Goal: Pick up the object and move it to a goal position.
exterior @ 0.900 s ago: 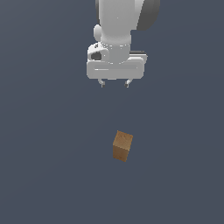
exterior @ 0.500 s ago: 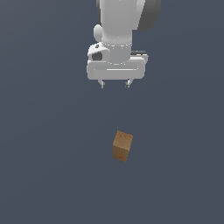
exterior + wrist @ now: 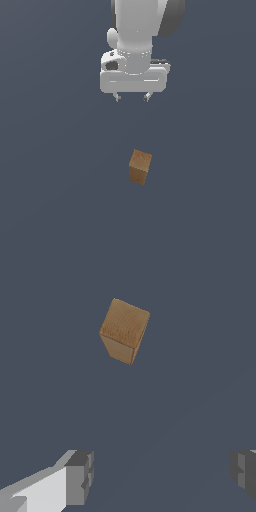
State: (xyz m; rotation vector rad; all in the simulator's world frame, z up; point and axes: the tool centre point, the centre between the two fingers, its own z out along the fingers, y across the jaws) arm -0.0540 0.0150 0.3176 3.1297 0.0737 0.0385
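A small tan-brown wood-textured cube [image 3: 140,166] rests on the flat dark grey surface, turned at an angle. It also shows in the wrist view [image 3: 124,330]. My white gripper [image 3: 132,98] hangs above the surface, farther back than the cube in the exterior view and well apart from it. Its jaws are spread wide and hold nothing. In the wrist view the two fingertips [image 3: 80,477] show with a wide gap between them; the gripper [image 3: 162,472] is empty, and the cube lies ahead of it.
The gripper has drifted slightly toward the exterior view's right. The cube has not moved and the jaws stay open.
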